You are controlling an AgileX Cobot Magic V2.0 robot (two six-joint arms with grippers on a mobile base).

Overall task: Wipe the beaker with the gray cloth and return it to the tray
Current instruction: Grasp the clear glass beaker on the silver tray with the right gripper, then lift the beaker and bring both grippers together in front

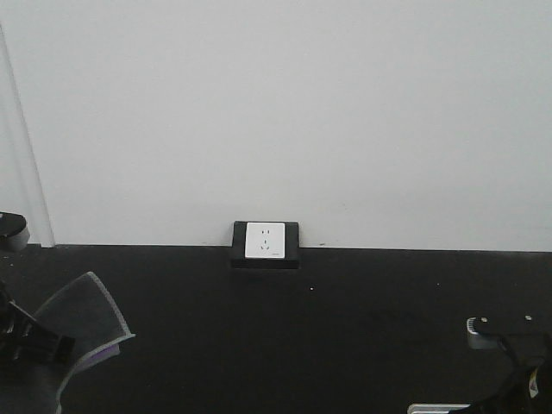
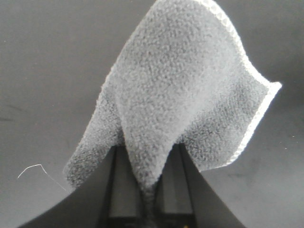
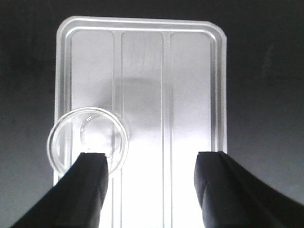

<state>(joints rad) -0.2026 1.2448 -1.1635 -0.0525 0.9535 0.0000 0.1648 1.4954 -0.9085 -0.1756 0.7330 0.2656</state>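
Left claw (image 2: 147, 161) pinches the gray cloth (image 2: 190, 95); right claw (image 3: 153, 161) hangs spread over the tray (image 3: 190, 71), beaker (image 3: 88, 137) standing on it.

The black table (image 1: 345, 328) bears the tray (image 3: 190, 71) and a socket box (image 1: 266, 244).

Clear beaker (image 3: 88, 135) upright on tray (image 3: 190, 85); gray cloth (image 2: 185, 95) hangs bunched.

We see the tray (image 3: 190, 71) glare white near the lens, a soft shadow at its middle; the front view is dim and grainy, the gray cloth (image 2: 190, 95) sharp
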